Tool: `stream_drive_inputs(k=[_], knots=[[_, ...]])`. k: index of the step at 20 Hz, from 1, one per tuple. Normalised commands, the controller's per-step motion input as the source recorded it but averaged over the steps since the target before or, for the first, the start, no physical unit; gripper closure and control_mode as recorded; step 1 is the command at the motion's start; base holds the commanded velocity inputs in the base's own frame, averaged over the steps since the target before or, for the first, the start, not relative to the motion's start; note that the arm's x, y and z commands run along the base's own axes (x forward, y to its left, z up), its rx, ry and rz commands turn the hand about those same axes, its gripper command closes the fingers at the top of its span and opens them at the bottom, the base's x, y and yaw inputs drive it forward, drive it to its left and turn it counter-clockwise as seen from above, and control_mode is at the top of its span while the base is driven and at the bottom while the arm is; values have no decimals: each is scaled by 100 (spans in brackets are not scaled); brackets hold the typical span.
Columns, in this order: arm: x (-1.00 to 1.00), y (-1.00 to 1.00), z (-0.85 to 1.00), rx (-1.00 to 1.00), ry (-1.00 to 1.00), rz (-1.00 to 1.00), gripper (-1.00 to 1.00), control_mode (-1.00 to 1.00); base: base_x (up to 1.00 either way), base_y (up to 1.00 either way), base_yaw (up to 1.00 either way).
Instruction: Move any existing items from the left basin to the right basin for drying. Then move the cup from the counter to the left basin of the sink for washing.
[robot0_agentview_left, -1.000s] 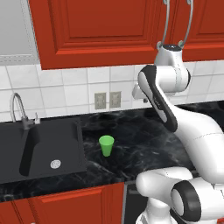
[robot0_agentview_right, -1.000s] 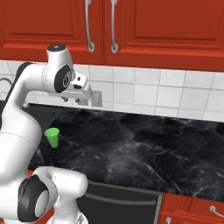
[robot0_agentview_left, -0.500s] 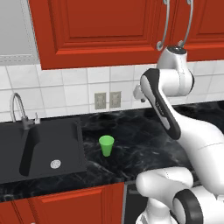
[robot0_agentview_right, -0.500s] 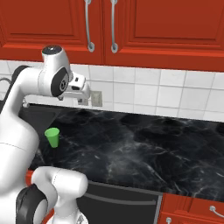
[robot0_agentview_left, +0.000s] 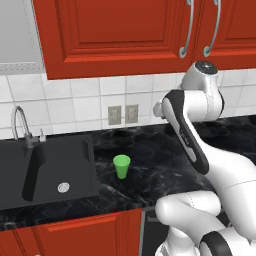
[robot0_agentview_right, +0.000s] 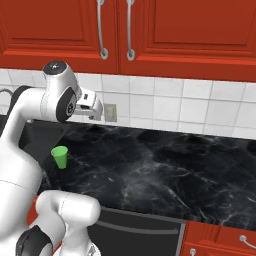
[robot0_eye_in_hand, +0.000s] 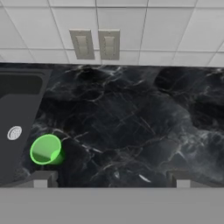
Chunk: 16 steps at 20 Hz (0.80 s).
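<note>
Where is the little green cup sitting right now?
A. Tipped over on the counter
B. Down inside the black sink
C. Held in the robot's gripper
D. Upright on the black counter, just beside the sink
D. The green cup stands upright on the black counter, just past the edge of the sink, and the hand view shows the gripper open and empty, up above the counter.
</note>
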Motion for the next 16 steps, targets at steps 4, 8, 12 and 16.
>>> stream_drive_inputs(k=[4, 8, 12, 16], knots=[[0, 0, 0, 0, 0, 0, -100, -100, 0, 0, 0], [0, 0, 0, 0, 0, 0, -100, -100, 0, 0, 0], [0, 0, 0, 0, 0, 0, -100, -100, 0, 0, 0], [0, 0, 0, 0, 0, 0, -100, -100, 0, 0, 0]])
